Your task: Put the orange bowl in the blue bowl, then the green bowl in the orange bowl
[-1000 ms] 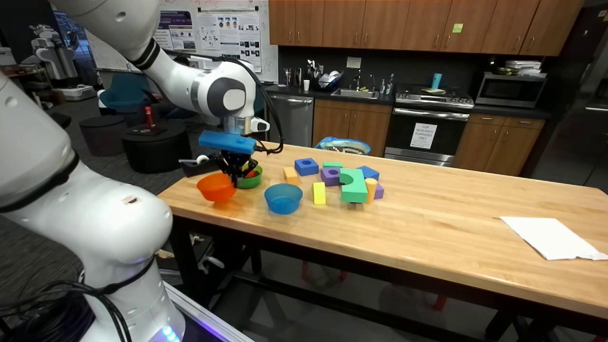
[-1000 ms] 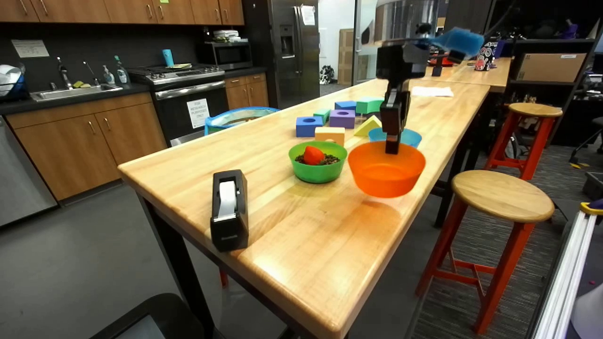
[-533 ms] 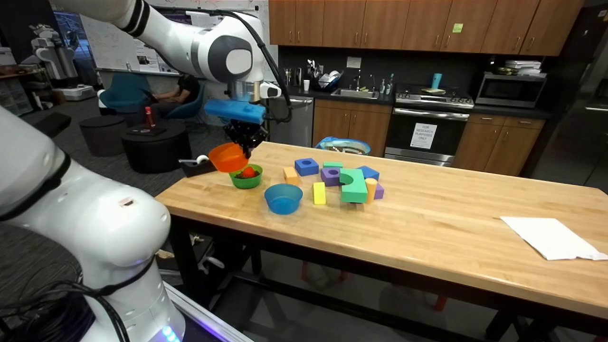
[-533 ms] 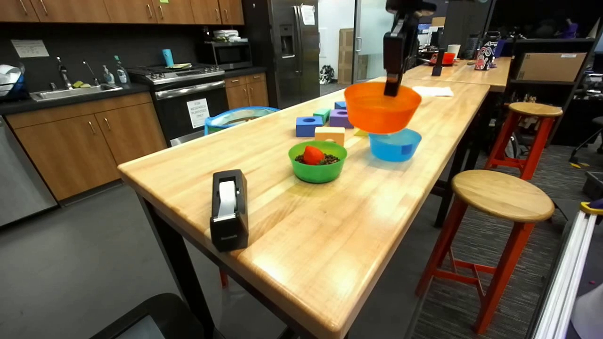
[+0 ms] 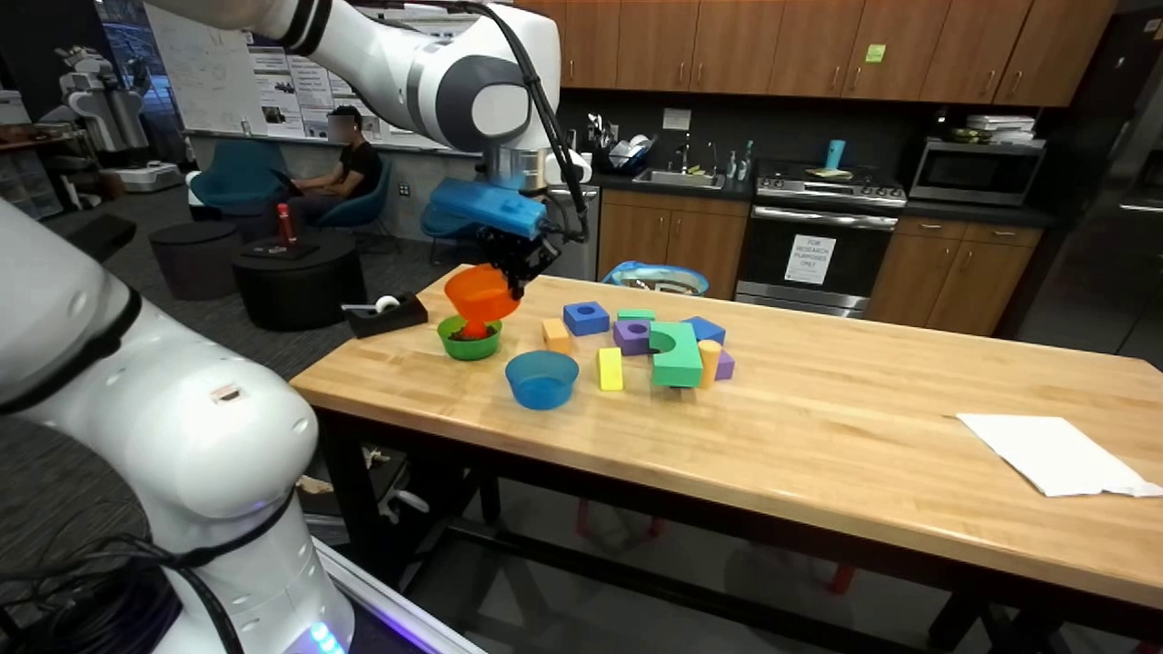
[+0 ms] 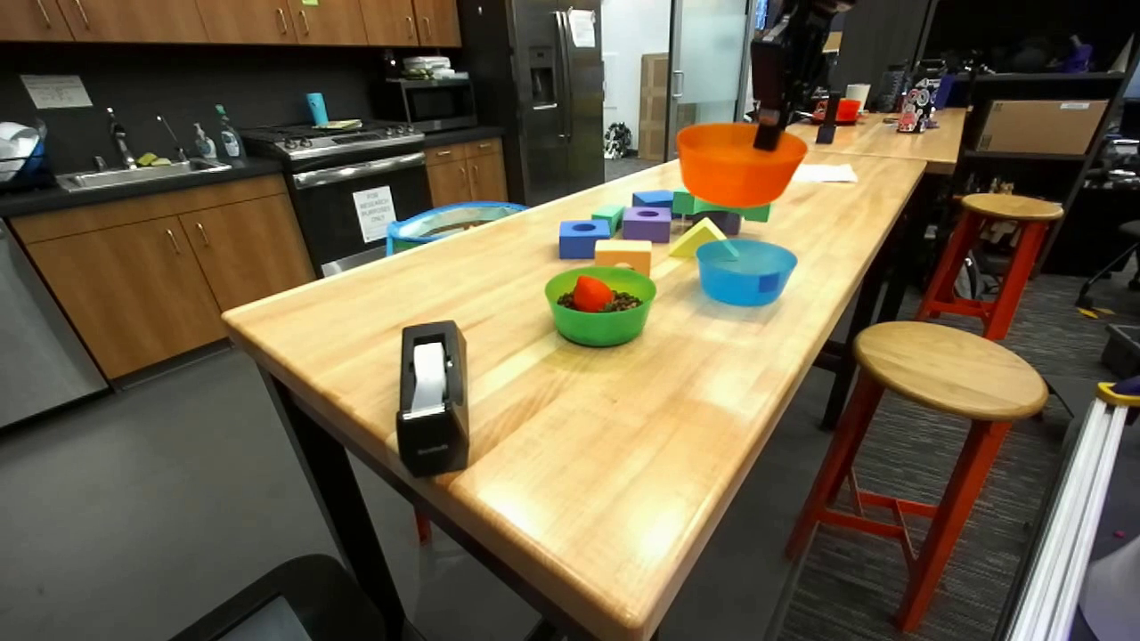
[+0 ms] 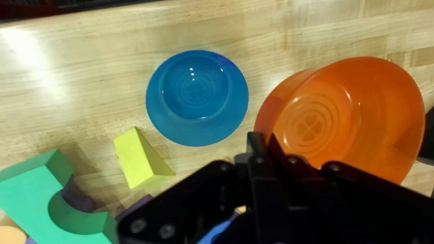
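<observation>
My gripper (image 7: 263, 137) is shut on the rim of the orange bowl (image 7: 359, 112), with one finger inside the wall and one outside. In both exterior views the orange bowl (image 5: 480, 292) (image 6: 732, 178) hangs in the air above the table, and in the wrist view it is tilted. The blue bowl (image 7: 196, 98) sits upright on the table, to the left of the orange one in the wrist view. No object shows inside the blue bowl (image 6: 746, 274). On the tabletop stands the green bowl (image 6: 598, 325), holding a red-orange lump and small dark bits. It is outside the wrist view.
Several toy blocks lie beyond the bowls, among them a yellow wedge (image 7: 135, 159) and a green notched block (image 5: 677, 363) near the blue bowl. A black tape dispenser (image 6: 434, 401) stands at the table's end. White paper (image 5: 1054, 450) lies farther along.
The orange bowl, gripped throughout, has risen from low over the table and then shifted away from the table's end with the arm. Blue and green bowls have stayed put.
</observation>
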### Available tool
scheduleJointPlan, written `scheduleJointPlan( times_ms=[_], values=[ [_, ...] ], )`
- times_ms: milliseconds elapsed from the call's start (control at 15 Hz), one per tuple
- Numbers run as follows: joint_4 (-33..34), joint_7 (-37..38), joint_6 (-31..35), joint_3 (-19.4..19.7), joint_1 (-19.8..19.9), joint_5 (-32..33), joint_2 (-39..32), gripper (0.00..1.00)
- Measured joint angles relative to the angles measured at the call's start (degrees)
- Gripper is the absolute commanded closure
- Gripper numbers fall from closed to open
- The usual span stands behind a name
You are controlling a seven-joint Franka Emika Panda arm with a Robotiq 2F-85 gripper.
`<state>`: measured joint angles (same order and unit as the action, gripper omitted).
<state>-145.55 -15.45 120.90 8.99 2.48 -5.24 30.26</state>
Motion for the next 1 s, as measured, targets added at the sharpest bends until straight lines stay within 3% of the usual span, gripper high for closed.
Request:
scheduleJointPlan(
  times_ms=[1000],
  values=[
    [-1.1, 1.6, 4.2, 5.6, 3.6, -2.9, -7.8, 0.99]
  ],
)
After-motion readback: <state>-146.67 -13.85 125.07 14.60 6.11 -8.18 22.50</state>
